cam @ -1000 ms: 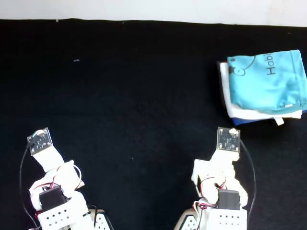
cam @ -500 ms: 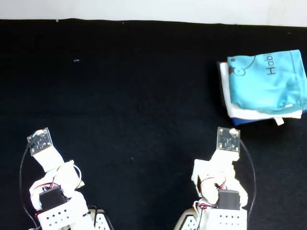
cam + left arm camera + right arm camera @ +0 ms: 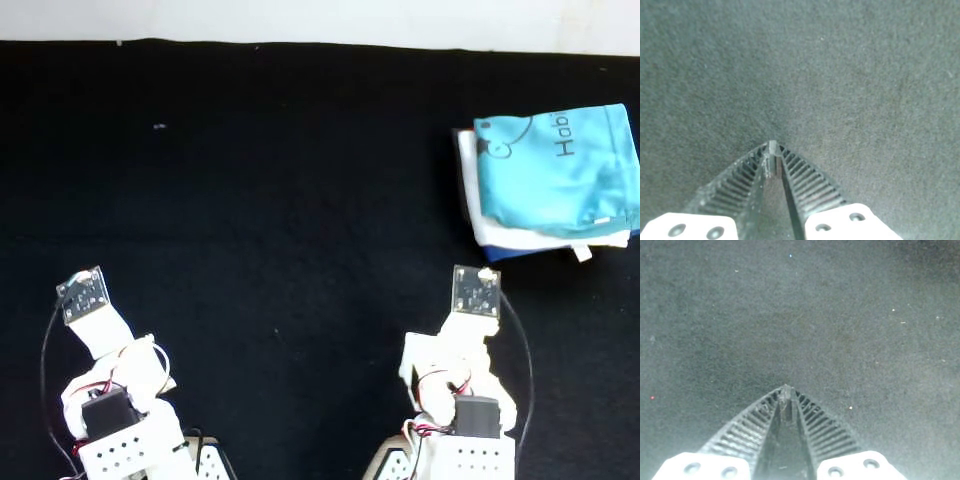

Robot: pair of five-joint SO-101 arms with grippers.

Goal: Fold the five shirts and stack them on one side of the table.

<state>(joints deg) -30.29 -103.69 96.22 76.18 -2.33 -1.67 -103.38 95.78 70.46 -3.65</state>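
Shirts (image 3: 553, 180): folded stack, teal on top, at far right edge of table (image 3: 280, 170).
Left gripper (image 3: 771, 148): fingers pressed together, nothing held, near front edge.
Right gripper (image 3: 785, 389): fingers together too, well apart from stack.

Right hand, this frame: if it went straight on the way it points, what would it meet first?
Most likely the black table cover. The right hand, shut, points down at bare cloth in its wrist view; the folded shirt stack lies off to the side. Depth is hard to judge.
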